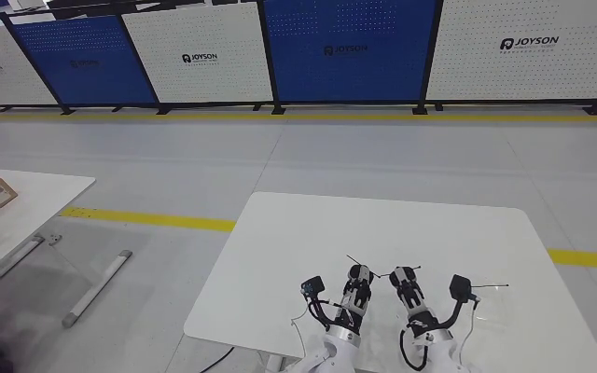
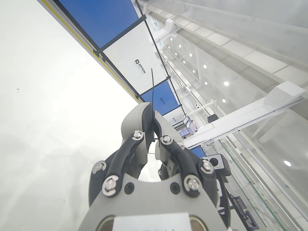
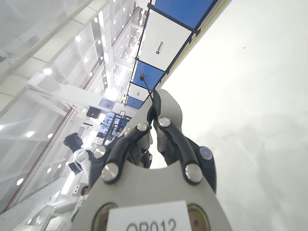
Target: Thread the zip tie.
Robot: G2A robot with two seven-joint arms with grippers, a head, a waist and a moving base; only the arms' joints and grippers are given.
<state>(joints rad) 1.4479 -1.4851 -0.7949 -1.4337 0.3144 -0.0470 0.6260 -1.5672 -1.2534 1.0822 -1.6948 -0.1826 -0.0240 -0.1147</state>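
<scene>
A white table (image 1: 373, 224) is seen from above, with two robot arms coming in at its 6 o'clock edge. The left gripper (image 1: 359, 272) and the right gripper (image 1: 403, 274) sit close together over the table's near part. The left one is at about 9 o'clock from the right, and both point toward 12 o'clock. Each holds its own black zip tie (image 2: 152, 82). In the left wrist view, the left gripper is closed, with its padded fingers (image 2: 146, 121) pinching its strap. The thin pointed tail (image 2: 151, 73) sticks out past the fingertips. In the right wrist view, the right gripper (image 3: 154, 97) is also clamped shut on its strap. The small square head (image 3: 142, 75) stands out on a short length beyond its tips. The left tie's head and the right tie's tail meet between the grippers, and whether the tail is through the head cannot be made out. Beyond the table, at 12 o'clock, stands a row of blue and white perforated panels (image 1: 350, 47). A yellow line (image 1: 149, 219) crosses the grey floor, and a second table (image 1: 37, 196) shows at 9 o'clock.
</scene>
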